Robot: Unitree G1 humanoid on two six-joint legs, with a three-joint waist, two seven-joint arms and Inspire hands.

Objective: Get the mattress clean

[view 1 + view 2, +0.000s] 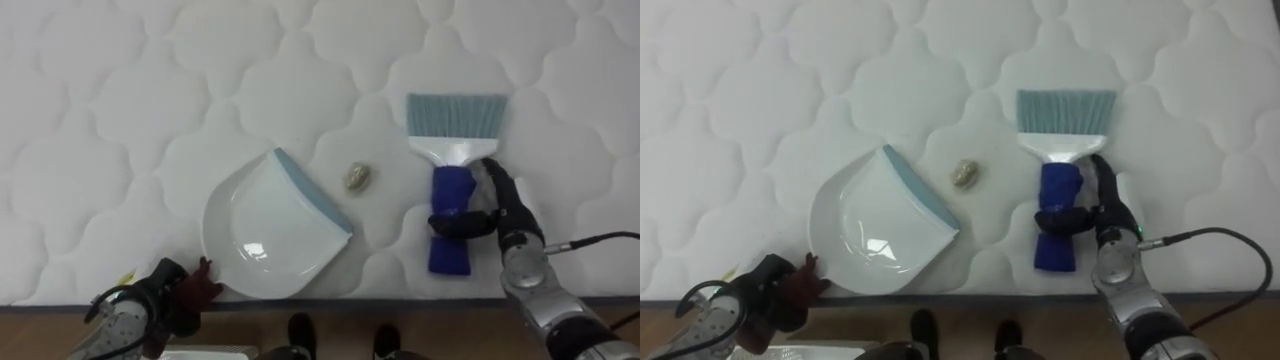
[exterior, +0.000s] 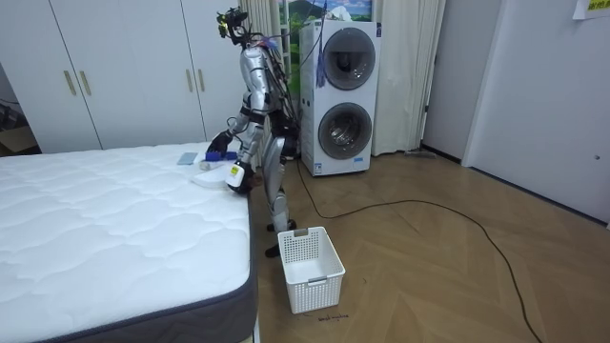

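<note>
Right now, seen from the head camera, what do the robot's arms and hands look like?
Both forearms are silver-grey metal cylinders. The right hand is black with slim fingers, and a dark cable leaves its wrist. The left hand is dark too, with its fingers closed on the dustpan's reddish wrapped handle and black cable loops beside its wrist.

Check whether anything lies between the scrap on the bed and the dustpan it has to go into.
Nothing visible does. The scrap lies on bare mattress just off the blue lip of the dustpan, with the brush on its other side, its handle between the open fingers of the right robot hand.
</note>
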